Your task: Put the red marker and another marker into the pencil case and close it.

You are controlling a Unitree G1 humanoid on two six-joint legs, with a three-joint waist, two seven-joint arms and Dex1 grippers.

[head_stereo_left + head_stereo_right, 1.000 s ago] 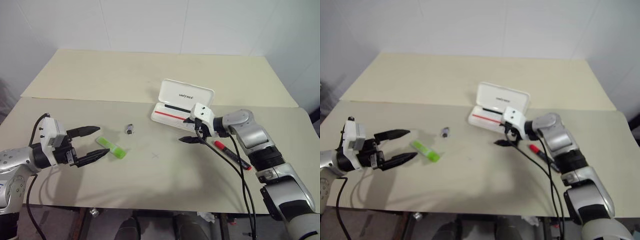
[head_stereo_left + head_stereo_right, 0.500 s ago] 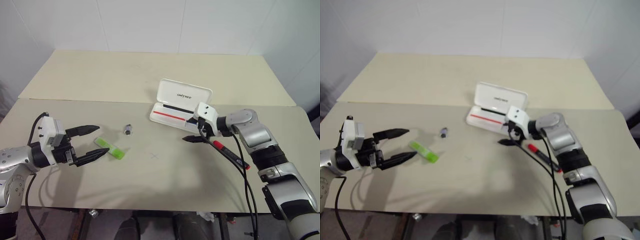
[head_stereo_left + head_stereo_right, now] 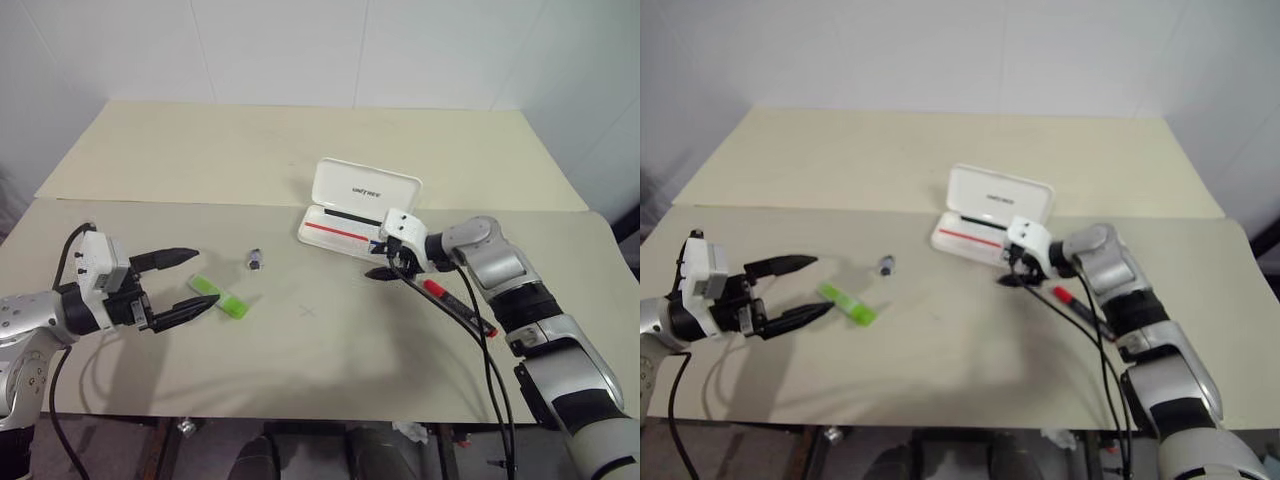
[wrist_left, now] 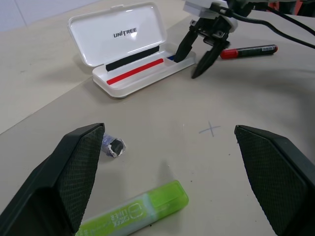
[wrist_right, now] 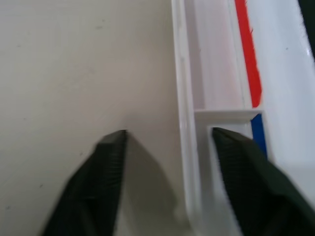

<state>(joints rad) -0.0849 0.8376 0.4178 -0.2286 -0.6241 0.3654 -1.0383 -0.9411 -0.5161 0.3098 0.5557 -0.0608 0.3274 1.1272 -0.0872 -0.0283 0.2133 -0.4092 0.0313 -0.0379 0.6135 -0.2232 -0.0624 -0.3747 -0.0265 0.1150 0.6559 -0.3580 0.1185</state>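
White pencil case (image 3: 355, 215) lies open, its near wall between the parted fingers of the right gripper (image 3: 382, 259); red marker (image 3: 458, 306) just right.

I see the pencil case (image 3: 360, 212), a white hard box with rounded corners, lying open on the table; its lid stands up at the far side, "UNITREE" in dark letters on the inner face, and a red and blue stripe runs along the tray. The red marker (image 3: 459, 306), slim, red at one end and black along the rest, lies flat and slantwise just to the right of the case. The green marker (image 3: 221, 297), short, flat, lime green, lies flat well to the left of the case, apart from both
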